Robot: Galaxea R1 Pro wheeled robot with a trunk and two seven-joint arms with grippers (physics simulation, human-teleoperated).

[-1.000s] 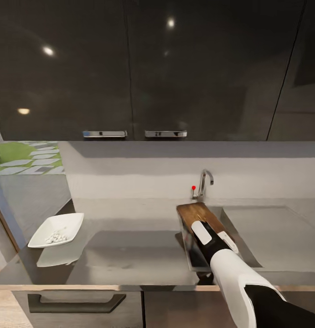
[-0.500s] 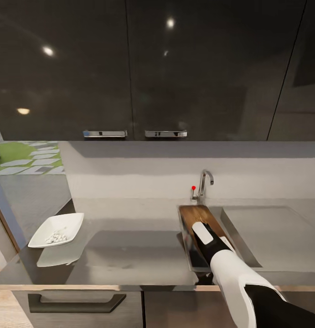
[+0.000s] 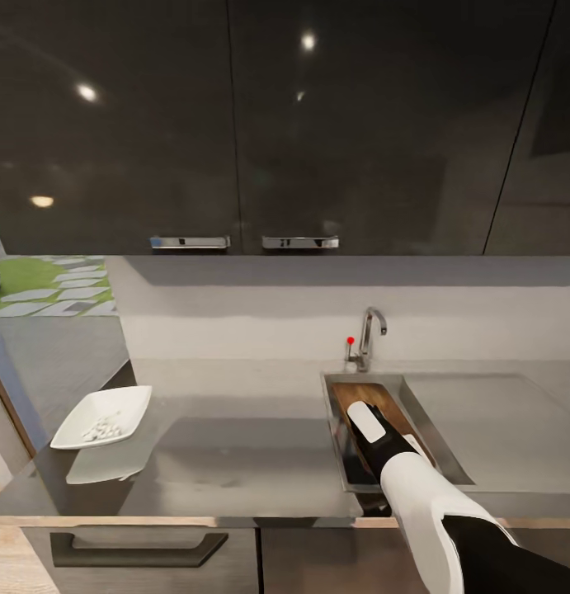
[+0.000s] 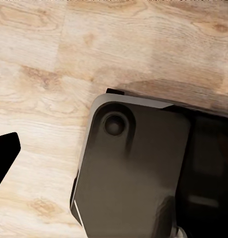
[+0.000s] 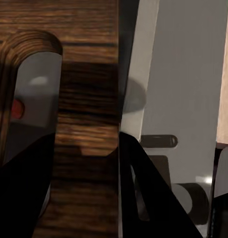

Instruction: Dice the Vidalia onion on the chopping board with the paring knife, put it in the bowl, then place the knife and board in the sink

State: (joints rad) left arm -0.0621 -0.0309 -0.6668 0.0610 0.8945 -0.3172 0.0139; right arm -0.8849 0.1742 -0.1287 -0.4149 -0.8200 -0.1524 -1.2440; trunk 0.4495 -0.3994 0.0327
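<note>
Dark glossy wall cupboards (image 3: 235, 124) with two chrome handles fill the upper half of the head view, above a pale grey backsplash. Below them runs the grey, slightly shiny desk (image 3: 235, 450) with its thin pale front edge. At the lower left of the frame sits the shallow white bowl (image 3: 103, 415), squarish with rounded corners, holding a small heap of white diced onion (image 3: 101, 429).

Right of centre lies the steel sink (image 3: 338, 437), its flat drainboard stretching toward the right edge. Behind it stands the chrome gooseneck tap (image 3: 369, 334) with a tiny red knob beside it. The chopping board (image 3: 369, 396) lies down inside the basin, brown with streaky dark grain, its far end just below the tap.

The right arm, white shell over black wrist, reaches in from the lower right and covers the board's near part. In the right wrist view, the right pincer (image 5: 84, 163) straddles the board's edge, dark fingers (image 5: 143, 193) either side; I cannot tell whether they press it. A rounded handle slot shows in the wood, steel beside it.

The left wrist view shows pale wooden floor and a dark robot part; a black tip juts in at the edge.
</note>
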